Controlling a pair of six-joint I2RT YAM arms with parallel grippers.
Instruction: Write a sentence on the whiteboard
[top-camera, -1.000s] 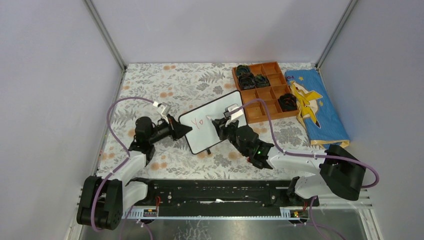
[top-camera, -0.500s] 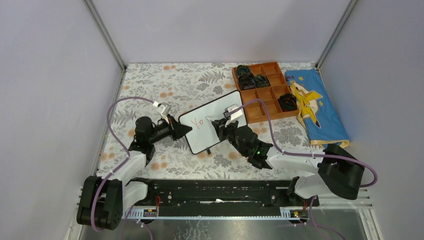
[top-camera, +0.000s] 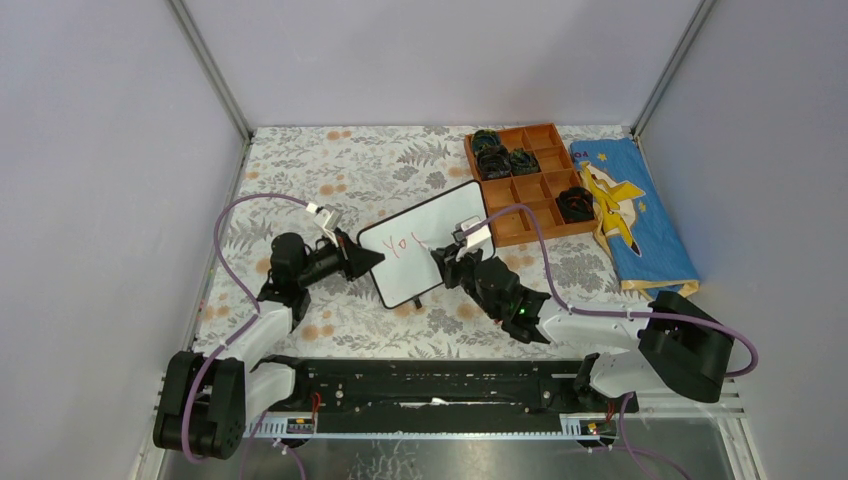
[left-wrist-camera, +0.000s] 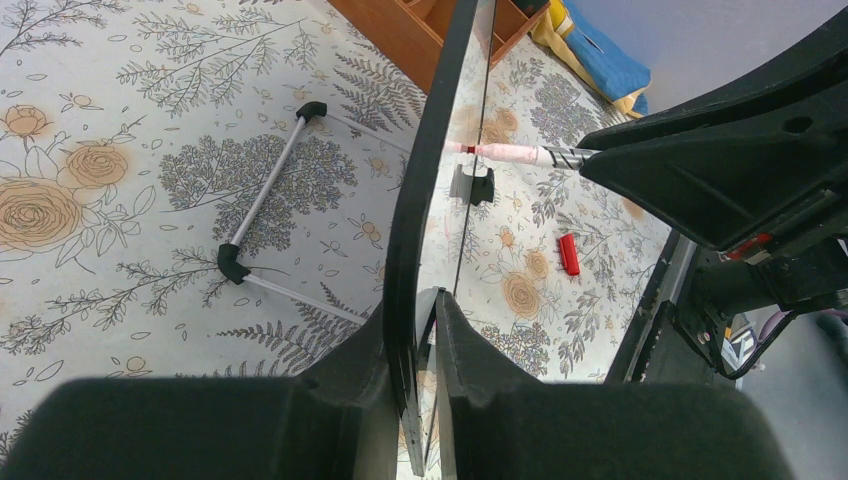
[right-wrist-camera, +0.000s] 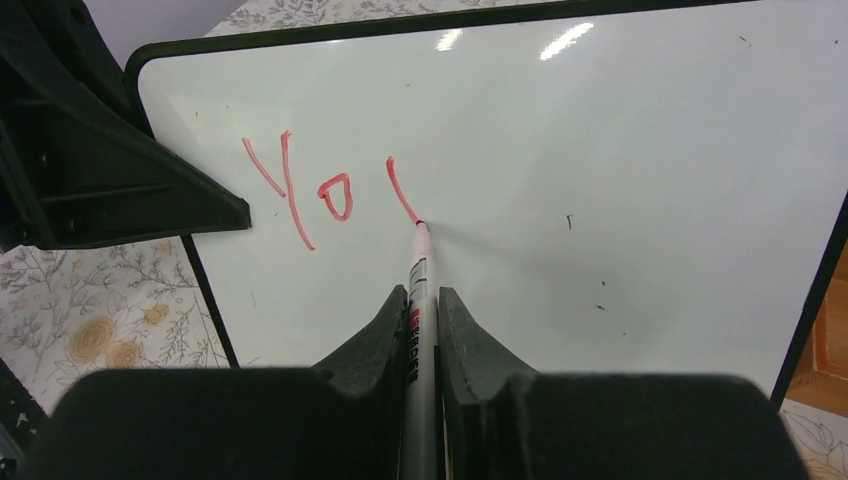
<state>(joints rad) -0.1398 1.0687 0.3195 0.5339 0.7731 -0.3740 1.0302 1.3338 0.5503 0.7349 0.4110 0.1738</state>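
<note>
Writing is under way: the marker (right-wrist-camera: 418, 270) is clamped in the right tool (right-wrist-camera: 422, 292), long axis pointing ahead, tip touching the whiteboard (right-wrist-camera: 600, 150) at the sentence (right-wrist-camera: 335, 197), right of "Yo". The whiteboard's edge is clamped by the left tool (left-wrist-camera: 412, 305) over the tabletop (left-wrist-camera: 150, 150).

The black-framed whiteboard (right-wrist-camera: 600, 150) stands tilted just left of the wooden tray (top-camera: 527, 188); the sentence (right-wrist-camera: 330, 195) is only red "Yo" plus one slanted stroke, upper left.
</note>
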